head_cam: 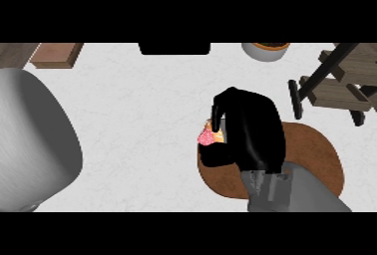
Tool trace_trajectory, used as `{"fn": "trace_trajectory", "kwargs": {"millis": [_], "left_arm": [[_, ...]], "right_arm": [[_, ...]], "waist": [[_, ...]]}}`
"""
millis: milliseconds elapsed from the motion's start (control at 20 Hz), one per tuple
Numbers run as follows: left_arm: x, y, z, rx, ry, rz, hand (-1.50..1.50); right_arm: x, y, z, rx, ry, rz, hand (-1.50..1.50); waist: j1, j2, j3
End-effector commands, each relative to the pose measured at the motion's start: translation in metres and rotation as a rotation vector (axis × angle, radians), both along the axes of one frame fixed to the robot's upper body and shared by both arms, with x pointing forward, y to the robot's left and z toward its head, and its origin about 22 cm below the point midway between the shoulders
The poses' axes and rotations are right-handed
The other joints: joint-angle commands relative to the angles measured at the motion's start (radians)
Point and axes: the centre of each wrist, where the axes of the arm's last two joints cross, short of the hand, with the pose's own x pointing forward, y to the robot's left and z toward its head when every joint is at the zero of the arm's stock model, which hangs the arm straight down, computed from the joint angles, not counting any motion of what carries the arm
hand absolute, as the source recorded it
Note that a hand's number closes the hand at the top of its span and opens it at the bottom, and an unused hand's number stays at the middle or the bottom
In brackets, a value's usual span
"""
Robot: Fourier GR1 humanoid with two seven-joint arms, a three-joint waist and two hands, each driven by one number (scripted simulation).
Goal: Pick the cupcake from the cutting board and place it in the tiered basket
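My right hand [247, 132] hangs over the left part of the round brown cutting board [320, 154], its black fingers curled round the cupcake [207, 136]. Only the cupcake's pink top and a sliver of tan base show at the hand's left side; the rest is hidden by the fingers. The tiered basket [346, 79], with wooden shelves on a black frame, stands at the far right, apart from the hand. A large grey metal object fills the left edge; my left hand does not show.
A white bowl with brown contents [265, 50] sits at the back, right of centre. A dark object [174, 48] lies at the back middle. A wooden block [55, 55] rests at the back left on the white counter [140, 124].
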Motion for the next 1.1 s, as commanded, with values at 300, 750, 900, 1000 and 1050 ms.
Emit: {"fn": "trace_trajectory", "kwargs": {"millis": [300,750,900,1000,1050], "left_arm": [[-0.009,0.008,0.001,0.004,0.007,0.014,0.00],[-0.002,0.001,0.003,0.000,-0.007,-0.009,0.00],[-0.007,0.010,-0.004,-0.008,-0.019,-0.003,0.00],[0.014,-0.012,-0.007,-0.012,-0.006,-0.019,0.00],[0.006,-0.004,-0.008,-0.026,-0.019,0.000,0.00]], "right_arm": [[-0.036,-0.010,0.125,-0.032,-0.246,-0.211,1.50],[-0.001,-0.060,0.203,0.079,-0.322,-0.273,1.50],[0.024,-0.085,0.214,0.061,-0.306,-0.271,1.50],[0.034,-0.075,0.220,0.034,-0.314,-0.269,1.50],[0.052,-0.098,0.214,0.023,-0.330,-0.295,1.50]], "waist": [[-0.014,0.008,0.003],[0.005,0.024,0.005],[0.013,0.031,0.005],[0.011,0.033,0.005],[0.019,0.036,0.005]]}}
